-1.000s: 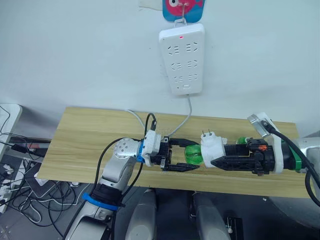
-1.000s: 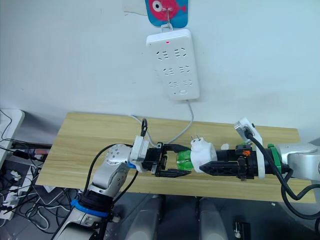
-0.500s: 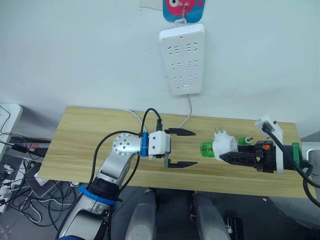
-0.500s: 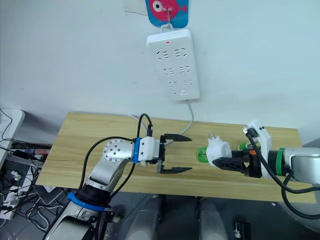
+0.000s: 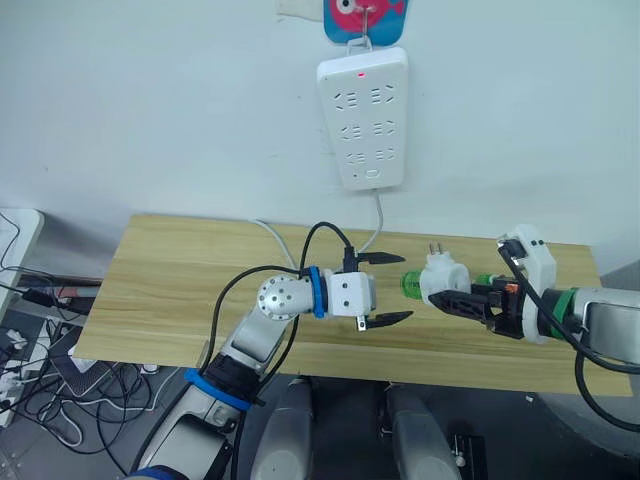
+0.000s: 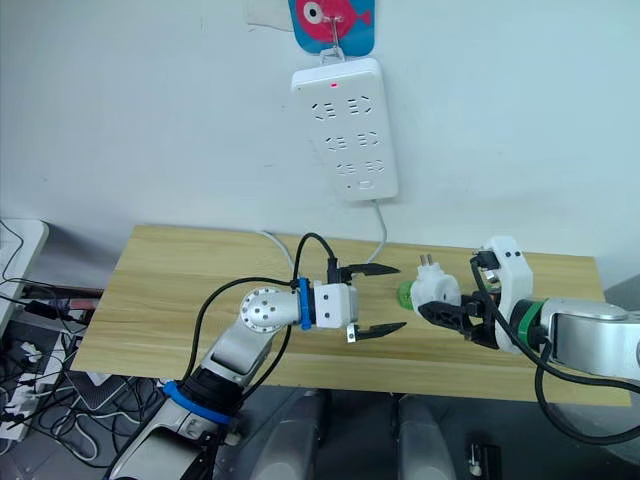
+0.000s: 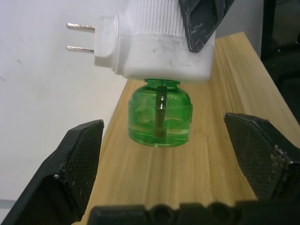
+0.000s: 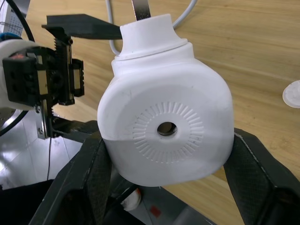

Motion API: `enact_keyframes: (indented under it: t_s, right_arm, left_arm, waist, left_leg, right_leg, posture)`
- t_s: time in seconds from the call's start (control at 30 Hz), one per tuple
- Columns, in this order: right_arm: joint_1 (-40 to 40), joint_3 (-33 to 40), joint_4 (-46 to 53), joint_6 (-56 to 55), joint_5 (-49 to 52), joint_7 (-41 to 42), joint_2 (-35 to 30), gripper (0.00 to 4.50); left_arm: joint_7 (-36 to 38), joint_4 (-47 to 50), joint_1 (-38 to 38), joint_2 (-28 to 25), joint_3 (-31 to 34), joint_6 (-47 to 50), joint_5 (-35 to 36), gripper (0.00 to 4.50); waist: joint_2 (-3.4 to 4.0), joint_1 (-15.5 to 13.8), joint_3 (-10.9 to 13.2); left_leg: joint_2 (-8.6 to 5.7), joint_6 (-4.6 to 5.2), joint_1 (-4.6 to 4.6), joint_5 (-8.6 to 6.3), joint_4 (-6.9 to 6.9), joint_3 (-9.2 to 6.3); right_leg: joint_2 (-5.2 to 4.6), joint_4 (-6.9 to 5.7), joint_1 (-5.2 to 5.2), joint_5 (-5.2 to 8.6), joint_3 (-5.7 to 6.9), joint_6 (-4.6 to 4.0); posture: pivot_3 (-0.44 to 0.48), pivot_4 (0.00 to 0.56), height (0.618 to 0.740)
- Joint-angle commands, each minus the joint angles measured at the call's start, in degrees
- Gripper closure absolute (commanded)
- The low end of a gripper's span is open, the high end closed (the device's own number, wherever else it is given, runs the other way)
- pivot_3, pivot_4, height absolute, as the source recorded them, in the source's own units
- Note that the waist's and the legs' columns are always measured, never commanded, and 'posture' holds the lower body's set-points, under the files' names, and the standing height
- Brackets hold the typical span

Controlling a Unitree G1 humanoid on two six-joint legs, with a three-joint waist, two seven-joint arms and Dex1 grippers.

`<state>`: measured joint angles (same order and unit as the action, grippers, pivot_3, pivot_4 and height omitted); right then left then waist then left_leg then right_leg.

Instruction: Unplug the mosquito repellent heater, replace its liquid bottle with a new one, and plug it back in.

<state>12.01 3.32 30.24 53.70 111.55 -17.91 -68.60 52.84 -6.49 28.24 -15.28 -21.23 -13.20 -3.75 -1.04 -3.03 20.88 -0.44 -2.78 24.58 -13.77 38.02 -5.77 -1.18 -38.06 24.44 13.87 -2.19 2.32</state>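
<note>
Heater (image 5: 440,274) held above the wooden table (image 5: 160,280): my right gripper (image 5: 452,299) clamps the white mosquito repellent heater between its black fingers, prongs pointing up toward the wall, the green liquid bottle (image 7: 160,114) screwed into its base. My left gripper (image 5: 385,290) faces it from just beside, fingers spread wide and holding nothing, the bottle lying between them in the left wrist view. On the wall above hangs the white power strip (image 5: 362,107), its red light lit.

My left gripper (image 5: 383,289) sits at frame centre, fingers spread wide, holding nothing. My right gripper (image 5: 447,297), at centre right, clamps the mosquito repellent heater (image 5: 441,276).
</note>
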Motion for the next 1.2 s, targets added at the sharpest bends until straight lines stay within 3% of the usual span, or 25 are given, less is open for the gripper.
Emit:
enact_keyframes:
  t_s: [0.03,0.5,0.6,0.77,1.1,1.13,1.2]
  right_arm:
    - [-0.5,0.6,3.1,-2.1,1.5,-0.4,0.3,1.48]
    - [-1.3,-1.2,5.3,-5.1,1.5,-1.4,0.6,1.48]
    - [-0.8,-1.8,5.0,-5.5,1.5,-1.7,0.9,1.48]
    - [0.0,-2.4,4.5,-5.2,1.5,-2.3,1.4,1.48]
    - [1.8,-2.8,5.1,-5.2,1.5,-2.0,1.8,1.48]
    - [1.5,-2.1,5.6,-5.8,1.5,-1.9,2.1,0.77]
    - [0.8,-0.7,6.5,-6.9,1.5,-2.5,2.1,0.24]
  left_arm:
    - [-1.6,0.5,0.2,0.8,-1.5,-1.8,-1.0,0.00]
    - [-5.5,-3.7,3.0,2.5,-2.3,-6.2,-3.7,0.00]
    - [-5.3,-4.0,3.2,2.9,-2.5,-6.5,-3.5,0.58]
    - [-5.2,-3.8,3.0,2.8,-2.9,-6.3,-3.2,2.19]
    - [-6.1,-4.8,3.7,2.8,-2.7,-6.7,-3.8,2.28]
    - [-6.1,-5.0,3.7,2.9,-2.7,-6.7,-3.8,2.28]
    - [-6.2,-5.3,3.7,2.9,-2.5,-6.8,-3.5,2.28]
  waist:
    - [0.00,0.0,0.0]
    - [-0.02,0.1,-0.1]
    - [-0.02,0.1,-0.1]
    - [-0.02,0.1,-0.1]
    - [-0.02,0.1,-0.1]
    - [-0.02,0.2,-0.1]
    - [-0.02,0.2,-0.1]
  left_leg:
    - [0.00,0.00,0.00,0.00,0.00,-0.01]
    - [0.00,0.01,0.00,0.01,0.05,0.00]
    - [0.00,0.01,0.00,0.01,0.05,0.00]
    - [0.00,0.01,0.00,0.01,0.05,0.00]
    - [0.00,0.02,0.00,0.02,0.06,-0.01]
    - [0.00,0.02,0.00,0.02,0.06,0.00]
    - [0.00,0.02,0.00,0.02,0.06,-0.01]
  right_leg:
    - [0.00,0.00,0.00,0.00,0.01,0.00]
    - [-0.01,-0.04,0.00,-0.02,0.00,-0.01]
    - [-0.01,-0.04,0.00,-0.02,0.00,-0.02]
    - [-0.01,-0.05,0.00,-0.02,0.00,-0.02]
    - [-0.01,-0.06,0.00,-0.03,0.01,-0.04]
    - [-0.01,-0.06,0.00,-0.03,0.00,-0.04]
    - [-0.01,-0.06,0.00,-0.04,0.01,-0.04]
  posture:
    - [0.137,0.303,0.740]
    - [0.132,0.300,0.740]
    - [0.133,0.306,0.740]
    - [0.137,0.306,0.740]
    - [0.133,0.303,0.740]
    - [0.128,0.302,0.740]
    - [0.121,0.300,0.740]
